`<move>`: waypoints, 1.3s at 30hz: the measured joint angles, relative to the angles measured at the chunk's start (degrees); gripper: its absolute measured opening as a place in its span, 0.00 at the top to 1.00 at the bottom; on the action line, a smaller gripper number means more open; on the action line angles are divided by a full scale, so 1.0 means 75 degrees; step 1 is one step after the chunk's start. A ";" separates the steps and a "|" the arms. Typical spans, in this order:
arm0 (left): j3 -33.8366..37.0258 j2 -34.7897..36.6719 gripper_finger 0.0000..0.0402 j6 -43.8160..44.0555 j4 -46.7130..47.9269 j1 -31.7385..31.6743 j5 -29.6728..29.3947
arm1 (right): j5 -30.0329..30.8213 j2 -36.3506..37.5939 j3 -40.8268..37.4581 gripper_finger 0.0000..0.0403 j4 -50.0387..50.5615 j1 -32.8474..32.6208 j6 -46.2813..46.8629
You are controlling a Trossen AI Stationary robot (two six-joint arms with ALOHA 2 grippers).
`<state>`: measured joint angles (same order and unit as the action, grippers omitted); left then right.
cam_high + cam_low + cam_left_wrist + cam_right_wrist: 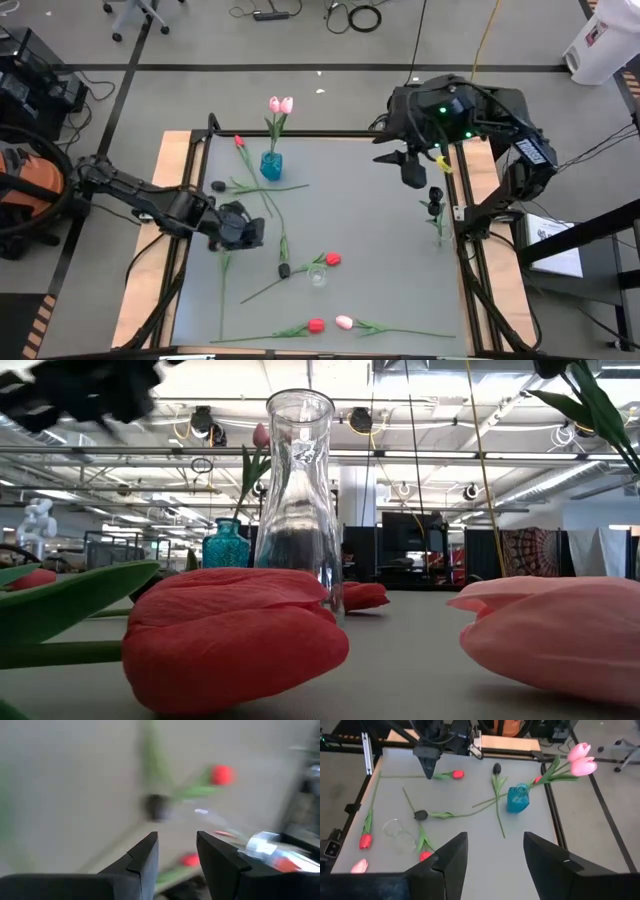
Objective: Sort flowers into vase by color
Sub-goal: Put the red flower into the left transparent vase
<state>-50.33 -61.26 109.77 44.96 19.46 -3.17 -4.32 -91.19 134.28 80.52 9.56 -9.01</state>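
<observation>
Overhead arrangement around the clear vase. The blue vase, well beyond it, holds two pink tulips. Red, pink and black tulips lie loose on the table around the clear vase. Left gripper, jaws apart and empty, hovers near it; right gripper, jaws apart and empty, hangs well away.

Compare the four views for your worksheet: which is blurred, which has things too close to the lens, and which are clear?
Left wrist view: smeared; a red tulip is only a soft blob beyond the open left gripper. Low view: huge red tulip head fills the foreground; the clear vase is sharper. High and right wrist views: evenly lit and clear; blue vase, open right gripper.
</observation>
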 joint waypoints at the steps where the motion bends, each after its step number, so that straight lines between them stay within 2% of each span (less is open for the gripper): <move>1: -0.0123 0.0008 0.65 0.0112 0.0627 0.0110 0.0006 | -0.0001 0.0028 0.0002 0.54 -0.0044 0.0000 0.0048; 5: -0.0565 0.0019 0.65 0.0560 0.2680 0.0480 0.0005 | -0.0002 0.0147 0.0002 0.54 -0.0185 0.0000 0.0113; 10: -0.0672 -0.0001 0.66 0.0937 0.3481 0.0947 0.0008 | 0.0009 0.0201 0.0002 0.54 -0.0257 0.0003 0.0332; 20: -0.0314 -0.0811 0.66 0.1314 0.3496 0.1658 0.0215 | 0.0009 0.0203 0.0002 0.54 -0.0296 0.0003 0.0513; 28: 0.0285 -0.1434 0.66 0.1321 0.2578 0.1784 0.0513 | 0.0009 0.0203 0.0002 0.54 -0.0363 0.0003 0.0515; 35: 0.0971 -0.1471 0.66 0.1528 0.2299 0.1825 0.0699 | 0.0009 0.0203 0.0002 0.54 -0.0360 0.0003 0.0573; 39: 0.1418 -0.1355 0.66 0.1590 0.1651 0.1825 0.0676 | 0.0009 0.0203 0.0002 0.54 -0.0359 0.0003 0.0573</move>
<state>-39.70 -71.42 121.69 57.34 33.15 1.89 -4.25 -89.67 134.30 77.83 9.58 -4.71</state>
